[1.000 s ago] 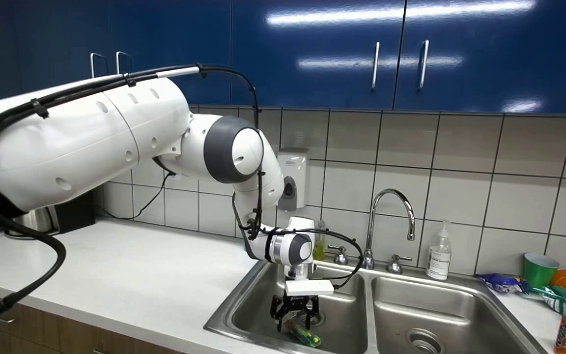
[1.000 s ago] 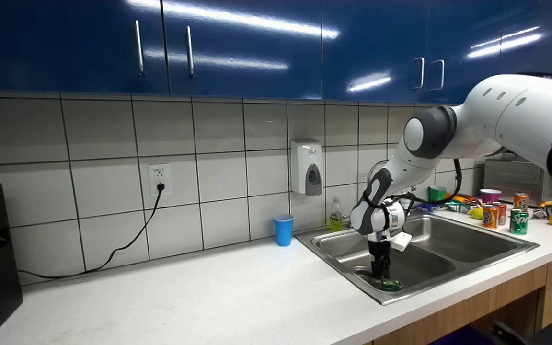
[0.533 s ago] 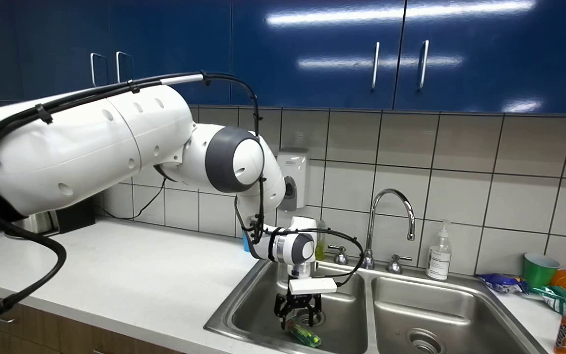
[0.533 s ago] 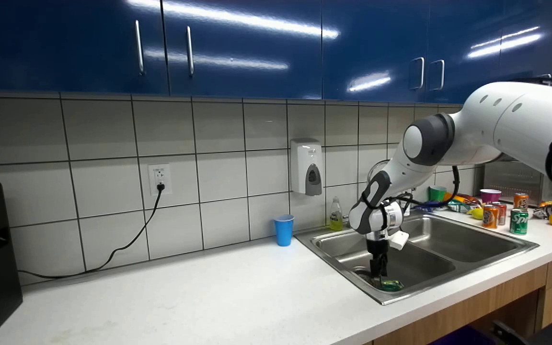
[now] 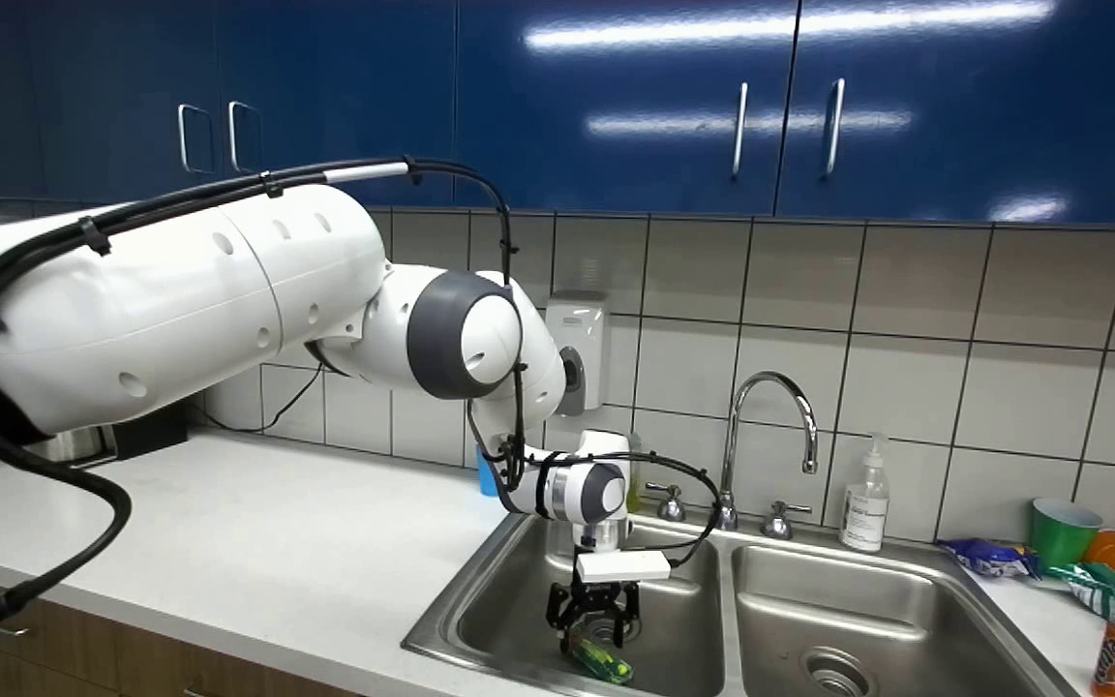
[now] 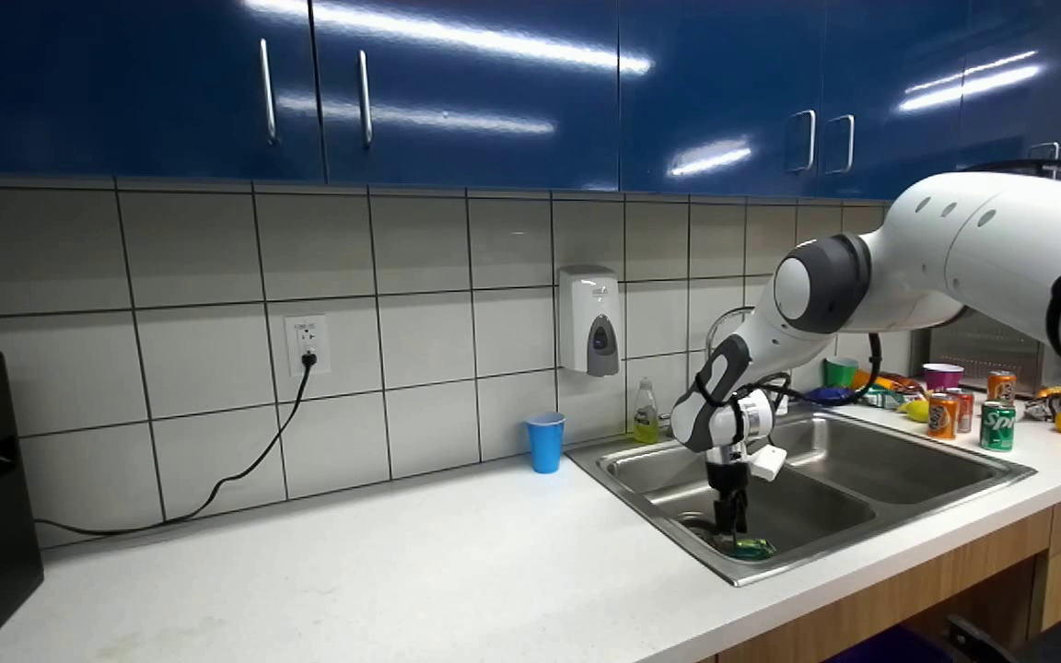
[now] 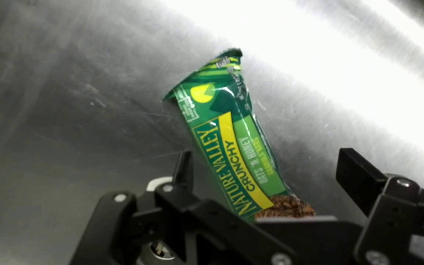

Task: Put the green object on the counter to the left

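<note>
The green object is a green and yellow granola bar packet (image 7: 230,147), lying flat on the floor of the sink's basin on the counter side. In both exterior views the packet (image 5: 606,665) (image 6: 754,550) shows below the fingertips. My gripper (image 7: 271,171) is open, its fingers spread on either side of the packet with a gap to each edge in the wrist view. The packet's brown end runs out of sight behind the gripper body. Low in the basin, the gripper (image 5: 592,641) points down over one end of the packet. The off-white counter (image 6: 337,580) extends left of the sink.
The steel double sink (image 5: 727,620) has raised rims and a divider beside the gripper. A tall faucet (image 5: 730,436) stands behind it. On the counter near the sink are a blue cup (image 6: 545,442) and a soap bottle (image 6: 646,414). Cans and wrappers crowd the far side.
The upper arm has come down, and the gripper has shifted slightly to the right in an exterior view, over the packet's end. The packet lies where it was; the jaws stay open.
</note>
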`<state>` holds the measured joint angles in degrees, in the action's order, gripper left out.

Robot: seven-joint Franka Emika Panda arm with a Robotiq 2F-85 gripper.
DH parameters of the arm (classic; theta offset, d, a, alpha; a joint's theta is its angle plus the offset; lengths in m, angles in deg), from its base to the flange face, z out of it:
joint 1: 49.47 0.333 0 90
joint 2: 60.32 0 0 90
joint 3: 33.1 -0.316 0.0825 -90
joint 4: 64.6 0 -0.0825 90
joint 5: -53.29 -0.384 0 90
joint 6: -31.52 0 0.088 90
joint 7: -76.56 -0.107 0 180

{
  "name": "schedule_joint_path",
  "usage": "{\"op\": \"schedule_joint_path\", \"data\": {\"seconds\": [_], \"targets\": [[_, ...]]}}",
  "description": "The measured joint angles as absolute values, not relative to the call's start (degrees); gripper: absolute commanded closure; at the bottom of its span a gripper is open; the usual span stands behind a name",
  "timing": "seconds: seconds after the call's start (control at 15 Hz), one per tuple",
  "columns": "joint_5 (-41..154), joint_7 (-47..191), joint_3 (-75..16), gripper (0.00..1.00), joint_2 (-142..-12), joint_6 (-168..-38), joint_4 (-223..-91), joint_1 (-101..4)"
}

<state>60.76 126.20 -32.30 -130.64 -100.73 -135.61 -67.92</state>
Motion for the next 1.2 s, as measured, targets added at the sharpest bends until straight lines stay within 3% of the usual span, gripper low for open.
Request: {"op": "schedule_joint_path", "data": {"seconds": [0.93, 1.0, 1.07, 1.2], "targets": [[60.8, 127.1, -31.5, 0.00, -135.0, -97.5, -129.0, -67.9], [60.8, 127.1, -31.4, 0.03, -135.3, -97.4, -128.6, -67.9], [60.8, 127.1, -31.4, 0.26, -135.6, -97.2, -128.1, -67.9], [60.8, 127.1, -31.2, 0.31, -136.1, -96.8, -127.3, -67.9]]}}
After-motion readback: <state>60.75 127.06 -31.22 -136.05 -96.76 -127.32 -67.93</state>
